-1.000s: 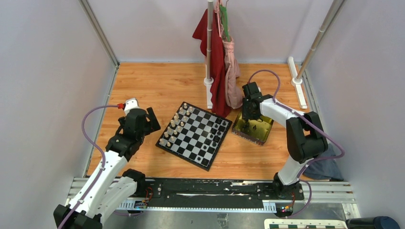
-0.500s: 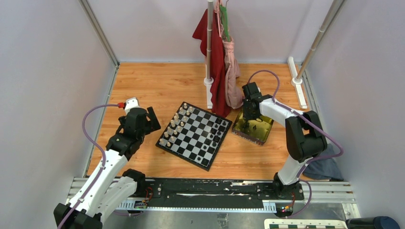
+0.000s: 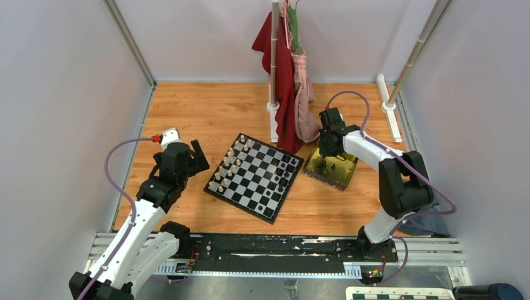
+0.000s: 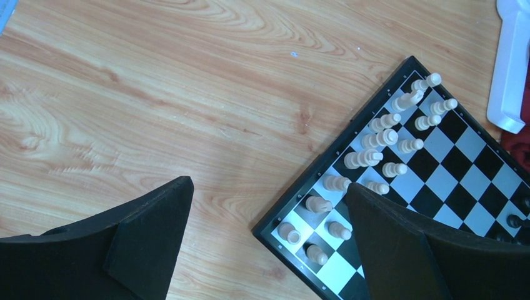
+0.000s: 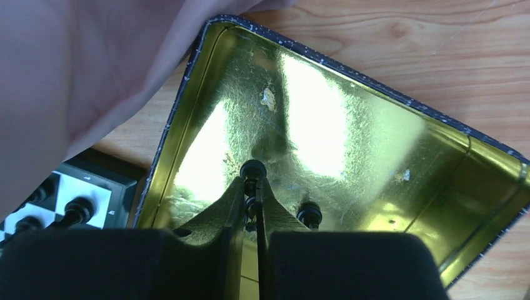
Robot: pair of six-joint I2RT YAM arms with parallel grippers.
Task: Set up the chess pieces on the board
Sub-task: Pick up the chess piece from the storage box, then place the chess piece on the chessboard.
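Lift straight up out of the gold tin [image 5: 400,144] before swinging over, so the pinched piece clears the wall and doesn't knock the second black piece [image 5: 309,214] just beside it, then carry it to the board [image 3: 255,178] edge nearest the tin, where other black pieces [image 3: 284,172] stand. Right gripper [image 5: 252,185] is nearly closed, fingertips pinching one black chess piece [image 5: 252,169] just under its round head, inside the tin; can't tell if it's off the floor. Left gripper [image 4: 269,187] is wide open, holding nothing, over the table [image 4: 156,94] by the board's white-piece corner
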